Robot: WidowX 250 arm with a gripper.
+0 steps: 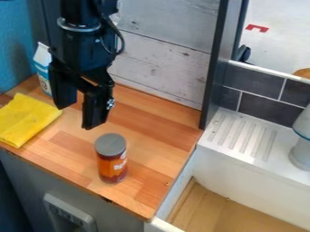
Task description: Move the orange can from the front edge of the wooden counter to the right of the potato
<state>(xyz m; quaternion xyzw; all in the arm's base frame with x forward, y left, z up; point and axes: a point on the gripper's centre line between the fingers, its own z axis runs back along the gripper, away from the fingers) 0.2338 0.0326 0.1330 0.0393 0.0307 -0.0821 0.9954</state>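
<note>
1. The black gripper [77, 117] hangs over the left part of the wood bench [145, 176]. Its 2 fingers point down and are apart, with a gap between them. They hold nothing.
2. The nearest thing in front of the gripper is 1 small jar [113, 165]. It stands upright on the bench, near the front edge. It has a round gray lid [110, 144] on top and an orange label, and the part under the label is dark red. The gripper does not touch it.
3. A yellow cloth [27, 118] lies folded on the bench, to the left of the jar and well apart from it.
4. A blue and white carton [43, 68] stands at the back left, behind the gripper. Part of it is hidden.
5. Behind the bench is a wall of pale boards [163, 59], and a blue wall [15, 43] is at the far left.
6. To the right is a white sink [248, 174] with long grooves on its top and a light brown bottom. Dark gray tiles [254, 85] are behind it.
7. A pale thing with a blue band [302, 146] is at the right edge, by the grooves. It is cut off, so I cannot tell what it is.
</note>
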